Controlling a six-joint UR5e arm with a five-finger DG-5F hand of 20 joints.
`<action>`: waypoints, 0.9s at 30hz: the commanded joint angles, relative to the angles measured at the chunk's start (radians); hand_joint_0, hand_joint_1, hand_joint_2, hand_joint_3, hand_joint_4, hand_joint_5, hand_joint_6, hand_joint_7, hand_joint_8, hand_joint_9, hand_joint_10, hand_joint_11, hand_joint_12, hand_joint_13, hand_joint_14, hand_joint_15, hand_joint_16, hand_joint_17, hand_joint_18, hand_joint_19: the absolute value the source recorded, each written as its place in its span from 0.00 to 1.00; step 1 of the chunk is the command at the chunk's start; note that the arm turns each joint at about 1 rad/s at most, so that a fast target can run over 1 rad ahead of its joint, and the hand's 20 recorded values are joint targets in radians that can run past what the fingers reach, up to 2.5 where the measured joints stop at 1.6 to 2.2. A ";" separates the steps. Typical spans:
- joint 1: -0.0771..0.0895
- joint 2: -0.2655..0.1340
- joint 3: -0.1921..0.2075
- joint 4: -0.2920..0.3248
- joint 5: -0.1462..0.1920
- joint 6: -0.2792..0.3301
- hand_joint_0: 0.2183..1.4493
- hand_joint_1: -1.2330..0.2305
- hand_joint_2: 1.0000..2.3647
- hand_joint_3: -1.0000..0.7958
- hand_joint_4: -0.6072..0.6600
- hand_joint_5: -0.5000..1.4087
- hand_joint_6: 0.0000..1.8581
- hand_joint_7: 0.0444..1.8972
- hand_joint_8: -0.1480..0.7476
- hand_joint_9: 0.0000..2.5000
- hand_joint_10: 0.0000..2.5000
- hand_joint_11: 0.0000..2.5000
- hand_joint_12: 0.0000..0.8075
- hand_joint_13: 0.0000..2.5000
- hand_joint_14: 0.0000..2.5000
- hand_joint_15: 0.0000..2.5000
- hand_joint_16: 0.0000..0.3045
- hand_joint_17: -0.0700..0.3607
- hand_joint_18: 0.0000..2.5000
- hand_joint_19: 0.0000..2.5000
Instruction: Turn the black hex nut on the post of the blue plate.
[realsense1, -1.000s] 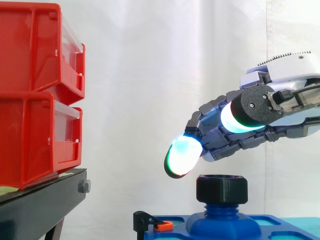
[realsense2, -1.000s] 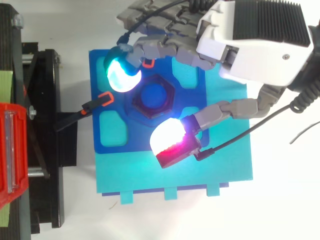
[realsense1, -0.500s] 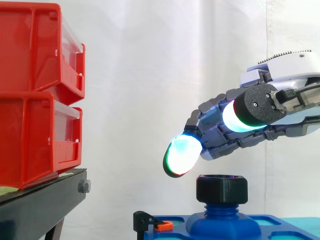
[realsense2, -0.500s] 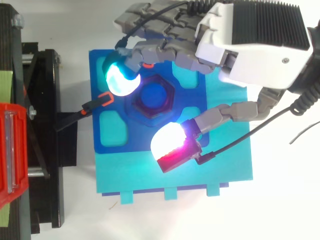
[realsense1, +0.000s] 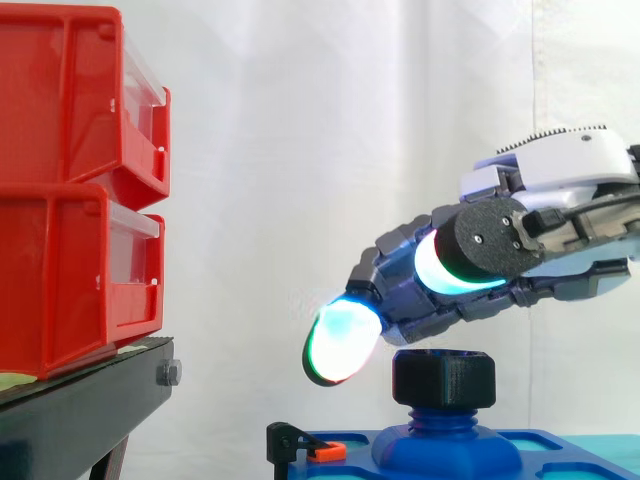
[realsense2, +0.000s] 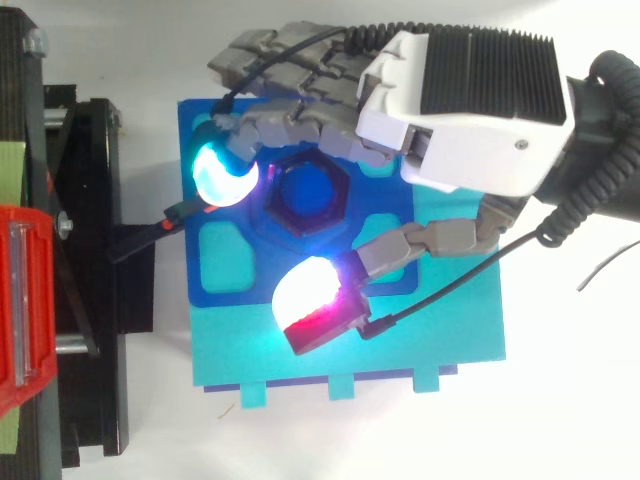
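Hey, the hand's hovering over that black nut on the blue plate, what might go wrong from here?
1. The hand is open above the black hex nut, with its pads apart from the nut. If it closes before coming lower, the pads may catch only the nut's top rim and slip.
2. One fingertip pad hangs near the orange-tipped clamp at the edge of the blue plate. Lowering might knock the clamp.

A white tabletop (realsense2: 570, 420) carries the black stand (realsense1: 80, 410), which bears two stacked red bins (realsense1: 60, 190), and just beside the stand a teal board (realsense2: 400, 355) lies flat, with the blue plate (realsense2: 260, 255) resting on its end nearer the stand.
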 joint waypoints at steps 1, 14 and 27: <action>0.001 -0.001 0.022 -0.021 -0.001 -0.002 0.17 0.50 0.00 0.28 0.73 0.12 0.27 0.37 0.57 0.00 0.00 0.00 0.63 0.00 0.00 0.12 0.20 0.48 0.00 0.09; -0.001 -0.003 0.025 -0.038 -0.015 0.000 0.17 0.51 0.00 0.28 0.75 0.12 0.27 0.38 0.57 0.00 0.00 0.00 0.63 0.00 0.00 0.12 0.20 0.48 0.00 0.09; -0.008 -0.003 0.025 -0.047 -0.064 0.001 0.18 0.52 0.00 0.28 0.80 0.12 0.27 0.41 0.59 0.00 0.00 0.00 0.63 0.00 0.00 0.13 0.20 0.48 0.00 0.10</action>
